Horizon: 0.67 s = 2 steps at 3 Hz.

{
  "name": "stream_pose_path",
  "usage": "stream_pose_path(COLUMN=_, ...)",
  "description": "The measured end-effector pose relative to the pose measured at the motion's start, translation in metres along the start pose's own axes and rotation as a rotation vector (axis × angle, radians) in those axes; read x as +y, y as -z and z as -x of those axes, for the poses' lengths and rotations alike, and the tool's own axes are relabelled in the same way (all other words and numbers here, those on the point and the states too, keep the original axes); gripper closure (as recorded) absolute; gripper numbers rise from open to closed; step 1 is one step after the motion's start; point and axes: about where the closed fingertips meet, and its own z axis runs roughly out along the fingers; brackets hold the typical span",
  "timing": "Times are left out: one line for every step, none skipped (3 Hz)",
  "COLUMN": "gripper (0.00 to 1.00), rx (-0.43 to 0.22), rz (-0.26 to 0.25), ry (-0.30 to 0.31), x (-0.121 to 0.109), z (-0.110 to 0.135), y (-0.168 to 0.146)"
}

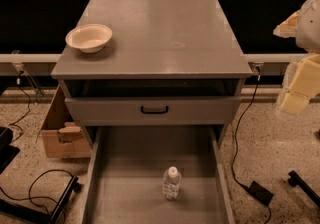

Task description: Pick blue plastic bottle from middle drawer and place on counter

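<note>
Bottle (171,183) upright in drawer (130,168); pincer (300,90) raised at right, open.

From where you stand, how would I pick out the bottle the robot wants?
Find the grey square cabinet; its wide grey drawer tray lies pulled open below. Upright on its bare floor stands a small clear plastic bottle with a white cap, the only thing in it. The robot's pale claw hangs apart at the right edge.

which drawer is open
The middle drawer, pulled out below the handled one, bottle standing inside. The gripper hangs off to the right.
</note>
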Motion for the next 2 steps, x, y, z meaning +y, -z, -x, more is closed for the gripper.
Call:
stream_pose_path(gripper=0.0, rx=0.0, rz=0.0, ry=0.0, x=0.0, z=0.0, y=0.0)
stream_pose_path(gripper=0.0, rx=-0.019, rz=0.0, ry=-0.009, x=0.0012, z=-0.0001, y=-0.0053)
